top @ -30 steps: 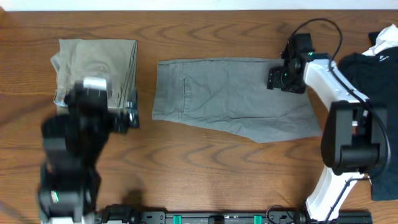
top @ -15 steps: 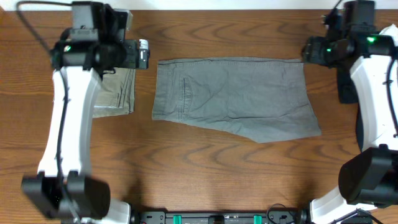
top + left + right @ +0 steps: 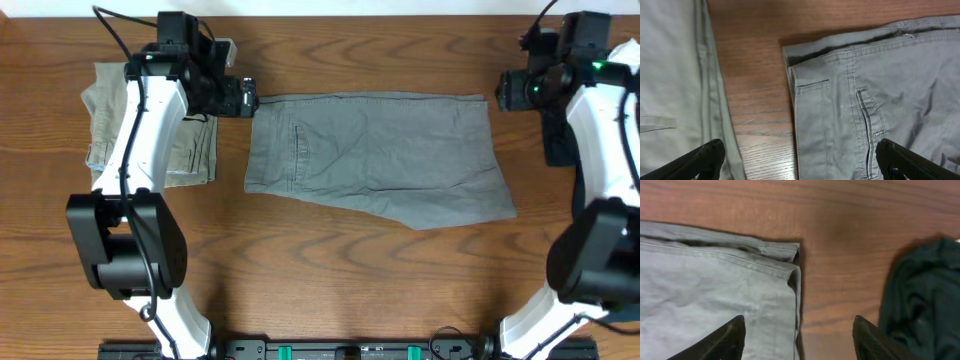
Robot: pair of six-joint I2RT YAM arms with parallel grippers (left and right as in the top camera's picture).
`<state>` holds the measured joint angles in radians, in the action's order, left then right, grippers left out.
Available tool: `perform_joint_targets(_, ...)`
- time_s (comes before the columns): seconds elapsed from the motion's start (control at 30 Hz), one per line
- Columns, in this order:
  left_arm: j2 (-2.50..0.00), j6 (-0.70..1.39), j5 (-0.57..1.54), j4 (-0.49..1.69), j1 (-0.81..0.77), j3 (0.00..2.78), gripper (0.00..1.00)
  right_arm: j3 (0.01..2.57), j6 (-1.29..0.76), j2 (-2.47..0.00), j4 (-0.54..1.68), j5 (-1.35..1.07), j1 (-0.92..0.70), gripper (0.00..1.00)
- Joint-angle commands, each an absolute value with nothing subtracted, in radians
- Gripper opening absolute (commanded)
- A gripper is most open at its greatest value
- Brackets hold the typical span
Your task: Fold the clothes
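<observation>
The brown wood-grain table (image 3: 330, 290) carries 3 garments. The grey shorts (image 3: 375, 155) lie flat and wrinkled between the 2 grippers. One top corner lies right at the left gripper (image 3: 247, 98), the other at the right gripper (image 3: 508, 90). The folded khaki trousers (image 3: 195, 150) lie on the left gripper's outer side, with bare wood between them and the shorts. The black garment (image 3: 922, 295) lies on the right gripper's outer side, apart from the shorts.

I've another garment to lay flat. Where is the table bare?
The widest bare wood is the near strip of the table, in front of the grey shorts. A thinner band runs behind the shorts. Crowded: the gap between khaki trousers and shorts, where the left gripper hovers, and the gap between shorts and black garment, under the right gripper.
</observation>
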<state>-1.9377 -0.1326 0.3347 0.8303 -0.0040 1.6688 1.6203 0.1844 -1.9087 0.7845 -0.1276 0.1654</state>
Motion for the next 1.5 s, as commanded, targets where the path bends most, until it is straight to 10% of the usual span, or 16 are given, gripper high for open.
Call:
perform_joint_targets(0.0, -1.944, -0.145, 0.355, 0.832, -0.006, 1.684, 0.98, 1.605, 0.270, -1.988, 0.747, -0.147, 0.165, 0.65)
perform_joint_targets(0.57, -1.944, -0.145, 0.355, 0.832, -0.006, 1.683, 0.98, 1.602, 0.293, -2.193, 0.572, -0.270, 0.165, 0.47)
perform_joint_targets(0.87, -1.944, -0.145, 0.355, 0.835, -0.006, 1.683, 0.98, 1.600, 0.293, -2.199, 0.553, -0.271, 0.163, 0.71)
perform_joint_targets(1.47, -1.944, -0.145, 0.355, 0.852, -0.006, 1.683, 0.98, 1.556, 0.293, -2.201, 0.500, -0.308, 0.165, 0.65)
